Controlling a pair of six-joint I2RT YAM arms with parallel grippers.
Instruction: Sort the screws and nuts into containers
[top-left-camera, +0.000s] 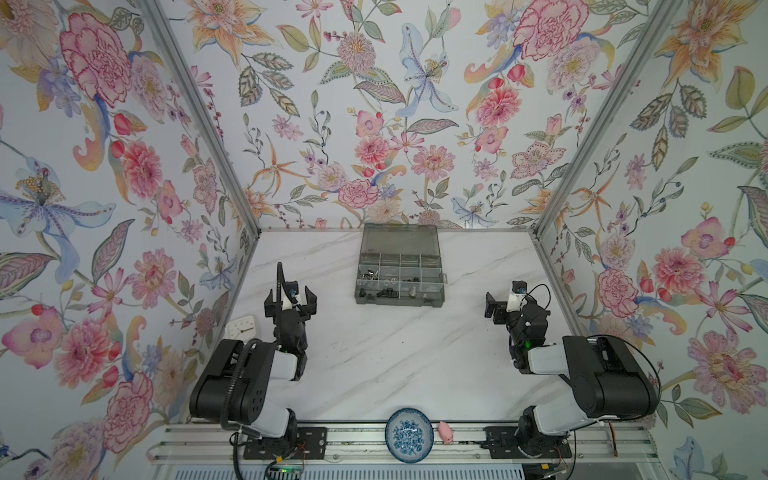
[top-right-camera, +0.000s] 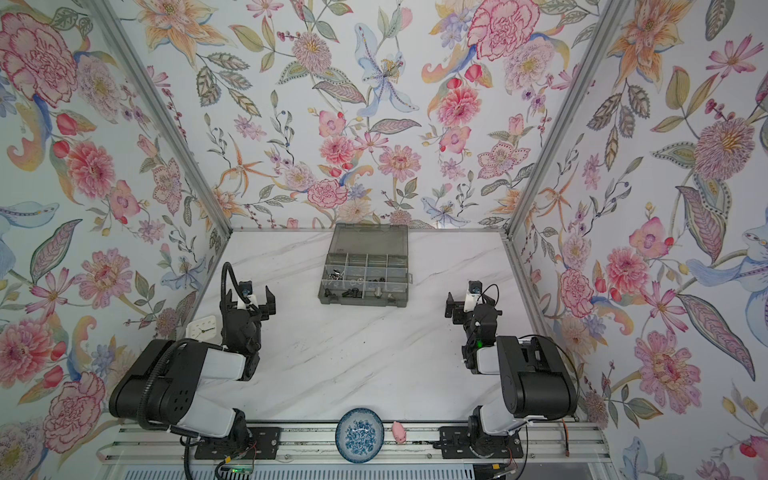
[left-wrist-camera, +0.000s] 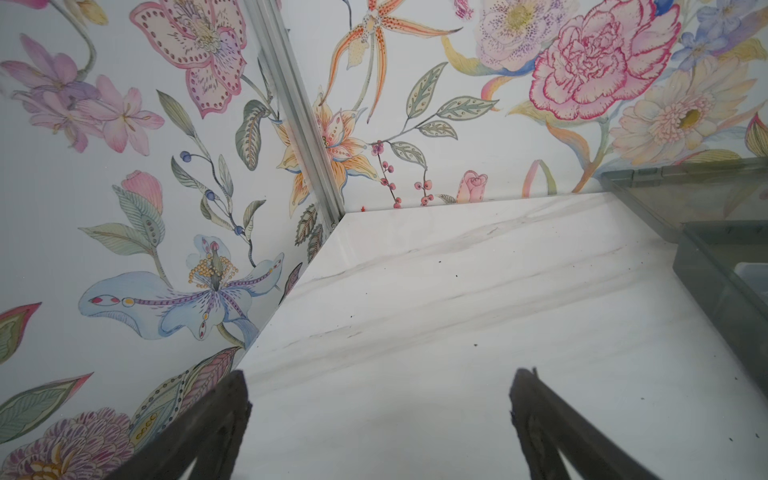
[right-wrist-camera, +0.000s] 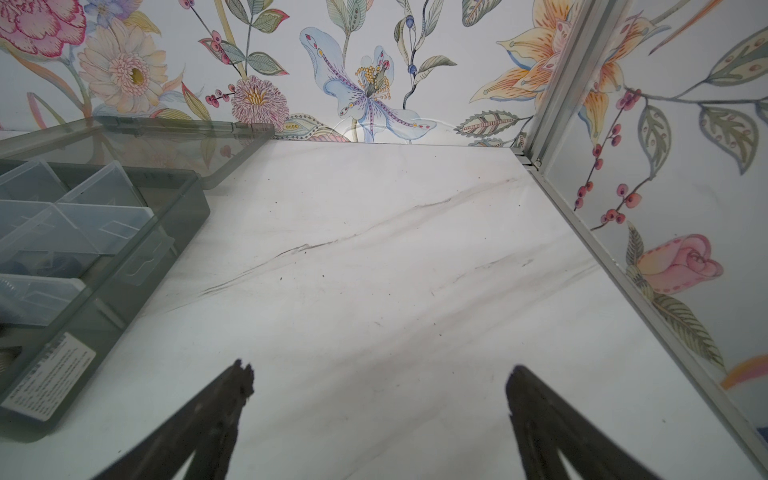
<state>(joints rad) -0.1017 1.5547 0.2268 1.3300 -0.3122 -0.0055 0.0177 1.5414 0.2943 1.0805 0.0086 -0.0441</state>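
Note:
The smoky grey organizer box (top-left-camera: 399, 302) (top-right-camera: 362, 302) stands open at the back middle of the marble table, its lid lying flat behind it. Black screws (top-left-camera: 384, 293) (top-right-camera: 351, 293) lie in the containers of its front row. Silver wing nuts (top-left-camera: 368, 274) (top-right-camera: 336, 274) sit in a left compartment of the middle row. My left gripper (top-left-camera: 291, 300) (left-wrist-camera: 380, 386) hovers open and empty to the left of the box. My right gripper (top-left-camera: 494, 309) (right-wrist-camera: 380, 382) is open and empty to the right of the box (right-wrist-camera: 137, 266). Only a corner of the box (left-wrist-camera: 727, 257) shows in the left wrist view.
A blue-and-white patterned bowl (top-left-camera: 409, 434) and a small pink figure (top-left-camera: 445, 432) rest on the front rail between the arm bases. A white clock (top-left-camera: 243, 326) lies by the left wall behind the left arm. Flowered walls close in three sides.

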